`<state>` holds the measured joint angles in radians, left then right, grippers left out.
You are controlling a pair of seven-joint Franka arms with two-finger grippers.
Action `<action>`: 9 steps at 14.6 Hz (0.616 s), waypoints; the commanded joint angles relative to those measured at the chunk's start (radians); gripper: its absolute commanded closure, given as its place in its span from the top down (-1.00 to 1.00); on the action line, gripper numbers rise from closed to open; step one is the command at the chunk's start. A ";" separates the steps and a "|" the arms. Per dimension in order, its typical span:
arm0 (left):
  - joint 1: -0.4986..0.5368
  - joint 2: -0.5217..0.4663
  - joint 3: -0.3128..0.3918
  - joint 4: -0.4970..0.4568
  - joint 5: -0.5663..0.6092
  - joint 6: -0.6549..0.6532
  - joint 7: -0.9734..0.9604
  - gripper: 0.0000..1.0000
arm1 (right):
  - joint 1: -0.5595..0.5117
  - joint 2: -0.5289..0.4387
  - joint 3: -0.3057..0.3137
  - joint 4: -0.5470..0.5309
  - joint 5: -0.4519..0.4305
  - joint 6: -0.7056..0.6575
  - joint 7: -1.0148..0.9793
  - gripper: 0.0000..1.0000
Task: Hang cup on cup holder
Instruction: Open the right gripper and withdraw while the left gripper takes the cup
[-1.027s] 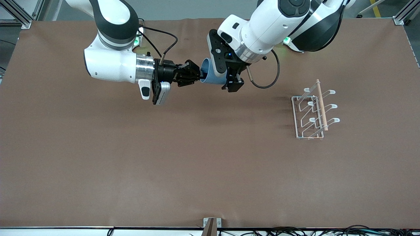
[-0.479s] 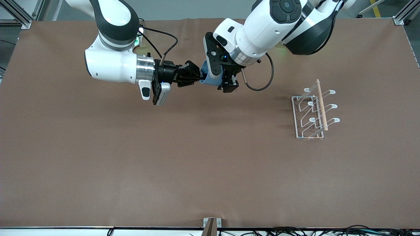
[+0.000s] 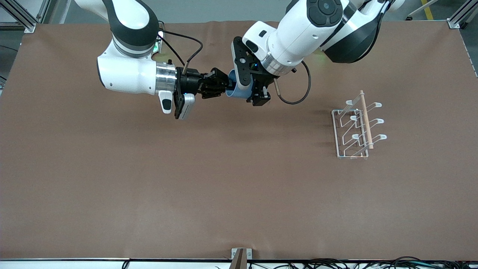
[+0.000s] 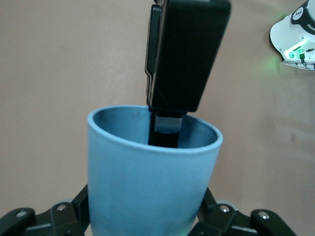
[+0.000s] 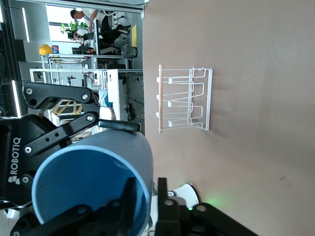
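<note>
Both pincers meet at the cup (image 3: 234, 89), which hangs in the air over the table (image 3: 149, 186) near the robots' bases, roughly midway between the two arms. Reaching in from its own end, the right pincer (image 3: 223, 86) is opening at the cup's rim: in the left wrist view one black finger (image 4: 166, 129) dips inside the mouth of the cup (image 4: 150, 177), and in the right wrist view the fingers (image 5: 129, 196) straddle the wall at the rim of the cup (image 5: 91, 182). Coming down from above, the left pincer (image 3: 257, 95) stands around the closed end of the cup, with its fingertips (image 4: 64, 216) on either side of the blue wall; whether they press on the cup or stand just clear of it cannot be told. The cup lies on its side, mouth toward the right arm.

Well apart from the cup, toward the left arm's end of the table and nearer the front camera, the holder (image 3: 356, 129) stands on the table, its wooden rod (image 3: 366, 119) along the top and its white pegs bare. The right wrist view shows the holder (image 5: 187, 101) too.
</note>
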<state>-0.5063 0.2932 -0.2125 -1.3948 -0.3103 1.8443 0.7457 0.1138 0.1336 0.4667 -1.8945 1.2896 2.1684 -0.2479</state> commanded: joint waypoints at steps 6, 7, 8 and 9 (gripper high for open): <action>0.012 0.003 0.012 0.005 0.112 -0.048 0.026 0.34 | 0.000 -0.043 -0.075 -0.014 0.016 0.001 -0.013 1.00; 0.012 0.003 0.013 0.005 0.155 -0.068 0.026 0.34 | 0.000 -0.054 -0.094 -0.017 0.013 0.002 -0.013 1.00; 0.012 0.003 0.015 0.007 0.201 -0.092 0.026 0.35 | -0.002 -0.063 -0.111 -0.026 0.010 0.004 -0.013 1.00; 0.018 0.003 0.016 0.007 0.251 -0.120 0.026 0.35 | 0.001 -0.081 -0.140 -0.037 -0.019 0.005 -0.013 1.00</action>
<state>-0.4949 0.2954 -0.1989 -1.3969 -0.1342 1.7708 0.7501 0.1132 0.1092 0.3684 -1.8919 1.2854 2.1711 -0.2502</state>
